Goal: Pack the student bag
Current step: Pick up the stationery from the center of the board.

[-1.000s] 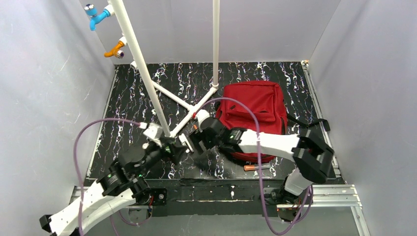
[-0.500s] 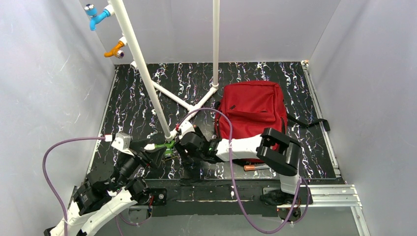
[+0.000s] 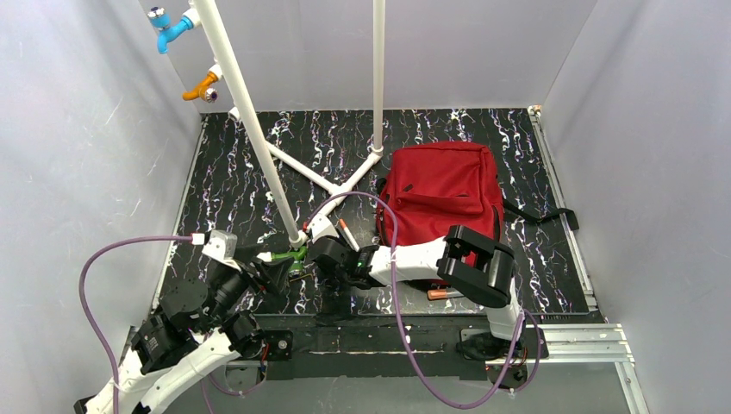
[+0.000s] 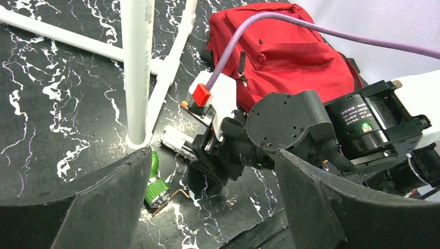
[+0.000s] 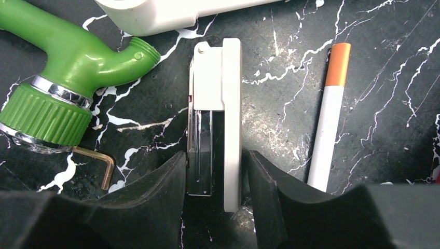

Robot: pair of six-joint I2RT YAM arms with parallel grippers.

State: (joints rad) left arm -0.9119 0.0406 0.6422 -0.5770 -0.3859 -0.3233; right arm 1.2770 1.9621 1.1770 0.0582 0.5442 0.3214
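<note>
The student bag [image 3: 444, 194], dark red, lies flat at the right of the table and shows behind the right arm in the left wrist view [image 4: 290, 57]. A white and metal stapler [image 5: 215, 119] lies on its side on the tabletop by the pipe foot [image 4: 176, 141]. My right gripper [image 5: 214, 155] is low over the stapler's near end. One finger stands at the metal side and the other at the white side. In the top view the right gripper [image 3: 317, 259] hides the stapler. My left gripper [image 4: 212, 155] hangs open and empty just to its left [image 3: 276, 272].
A green tap [image 5: 67, 67] and a brass hex key [image 5: 101, 166] lie left of the stapler, and a white cigarette with an orange end [image 5: 327, 135] lies right of it. Another thing with an orange end [image 3: 444, 294] lies near the bag's front edge. White pipe frame [image 3: 250, 129] stands close behind.
The right arm reached left and down over the stapler, and its jaws narrowed around it. The left arm drew back toward the near left and its jaws widened.
</note>
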